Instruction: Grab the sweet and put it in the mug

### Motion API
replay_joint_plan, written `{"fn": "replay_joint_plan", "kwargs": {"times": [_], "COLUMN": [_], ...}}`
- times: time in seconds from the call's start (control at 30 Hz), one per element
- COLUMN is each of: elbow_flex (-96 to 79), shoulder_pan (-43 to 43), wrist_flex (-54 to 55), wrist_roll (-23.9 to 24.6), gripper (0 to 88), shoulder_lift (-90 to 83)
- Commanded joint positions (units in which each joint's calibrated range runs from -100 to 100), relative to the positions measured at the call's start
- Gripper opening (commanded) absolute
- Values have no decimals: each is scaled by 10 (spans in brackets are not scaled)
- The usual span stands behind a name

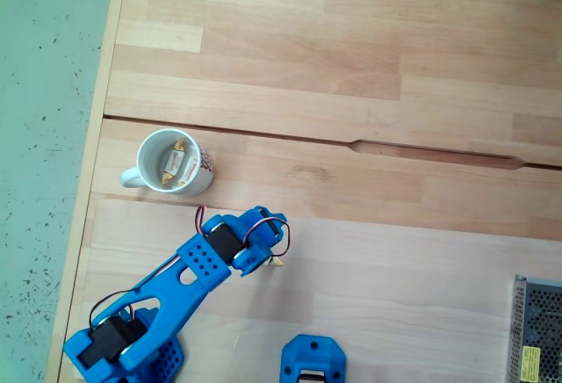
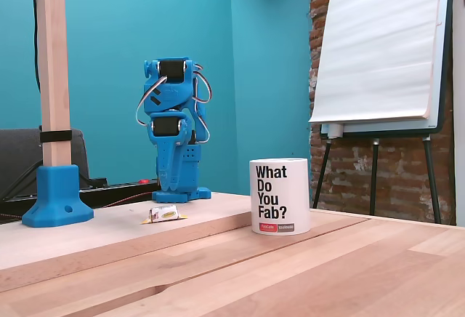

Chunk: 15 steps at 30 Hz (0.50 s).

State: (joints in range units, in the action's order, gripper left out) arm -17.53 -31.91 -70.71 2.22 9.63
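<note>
Okay, I see two wrapped sweets (image 1: 178, 162) inside the round white ceramic mug (image 1: 146, 153); another sweet (image 2: 164, 214) lies on smooth wood beside the folded blue arm (image 1: 198, 264); gripper state, can't tell.

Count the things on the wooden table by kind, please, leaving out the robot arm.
White mug: 1
Wrapped sweets: 3, two inside the mug, one lying on the tabletop
Blue post base: 1
Perforated metal box: 1
Total: 6
</note>
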Motion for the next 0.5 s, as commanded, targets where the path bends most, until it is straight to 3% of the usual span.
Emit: {"fn": "replay_joint_plan", "kwargs": {"times": [0.0, 0.23, 0.47], "elbow_flex": [2, 1, -26], "shoulder_pan": [-4, -3, -3], "wrist_flex": [-4, -4, -4], "wrist_roll": [-2, -28, -134], "gripper": [243, 252, 253], "shoulder_lift": [-7, -6, -8]}}
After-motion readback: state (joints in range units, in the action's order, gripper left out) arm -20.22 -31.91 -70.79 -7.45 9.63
